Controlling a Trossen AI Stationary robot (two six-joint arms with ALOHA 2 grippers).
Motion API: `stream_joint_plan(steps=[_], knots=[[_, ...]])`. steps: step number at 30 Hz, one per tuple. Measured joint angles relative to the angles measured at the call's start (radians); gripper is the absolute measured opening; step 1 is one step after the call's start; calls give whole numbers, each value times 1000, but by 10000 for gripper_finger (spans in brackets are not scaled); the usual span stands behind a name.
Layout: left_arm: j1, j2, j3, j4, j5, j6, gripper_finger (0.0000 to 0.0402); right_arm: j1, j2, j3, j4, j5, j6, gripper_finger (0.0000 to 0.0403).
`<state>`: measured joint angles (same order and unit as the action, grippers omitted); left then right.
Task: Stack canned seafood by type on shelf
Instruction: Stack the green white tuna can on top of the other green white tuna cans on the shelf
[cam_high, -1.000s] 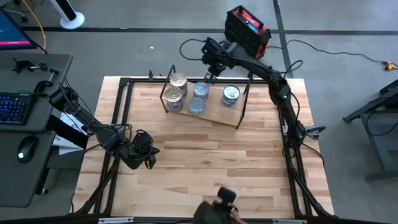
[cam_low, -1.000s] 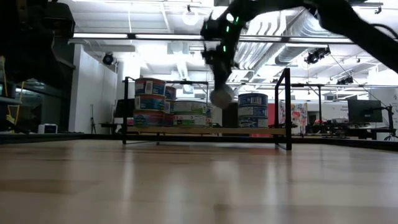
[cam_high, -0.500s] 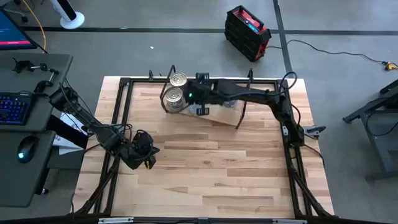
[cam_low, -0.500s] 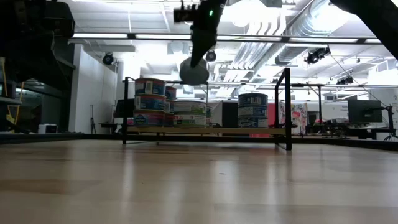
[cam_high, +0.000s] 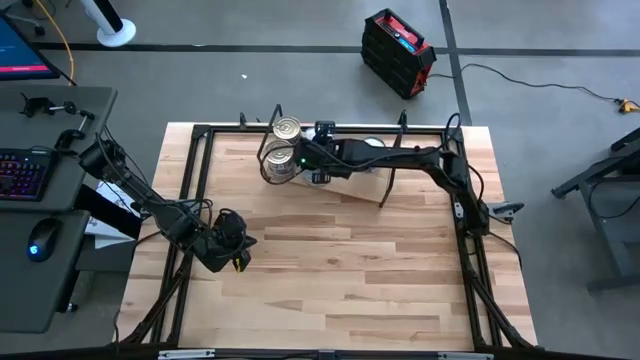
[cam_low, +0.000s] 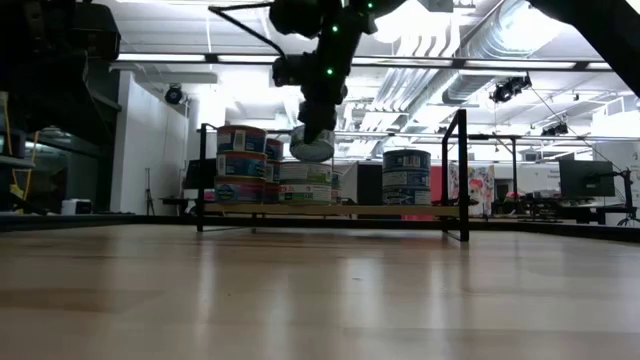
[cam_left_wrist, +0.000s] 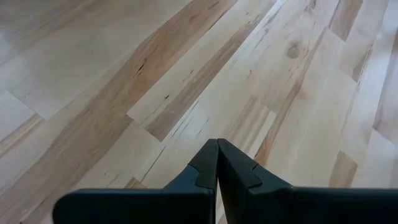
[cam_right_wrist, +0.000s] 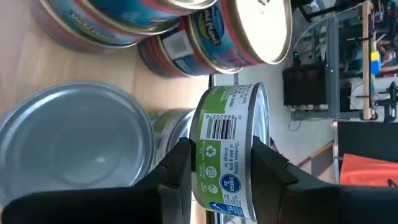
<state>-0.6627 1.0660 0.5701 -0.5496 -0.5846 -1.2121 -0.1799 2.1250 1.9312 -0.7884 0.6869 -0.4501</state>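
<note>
Right gripper clamped on green-label tin above shelf stacks; left gripper (jaws together) rests near-left over tabletop.

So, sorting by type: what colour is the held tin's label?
Green and white, on the tin in the right gripper; right wrist view.

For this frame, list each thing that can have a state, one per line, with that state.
Right tool: shut on the green-label can, held above the shelf.
Green-label can: gripped by its sides, off the board, over the middle cans.
Left tool: shut, empty, low over the bare table.
Shelf: standing at the table's far side, loaded.
Left stack: three cans high, upright.
Right stack: upright on the board.
</note>
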Motion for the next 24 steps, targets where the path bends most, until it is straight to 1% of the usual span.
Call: stream_joint_plan(steps=[4,9,14,24], knots=[[0,0,0,0,0,0,0,-24,0,0,-12,-23,-3,90],[0,0,0,0,0,-1,0,-43,4,0,-37,-48,4,114],[0,0,0,0,0,-1,0,-50,5,0,-38,-130,3,120],[0,0,0,0,0,-8,0,-51,5,1,-60,-133,16,122]])
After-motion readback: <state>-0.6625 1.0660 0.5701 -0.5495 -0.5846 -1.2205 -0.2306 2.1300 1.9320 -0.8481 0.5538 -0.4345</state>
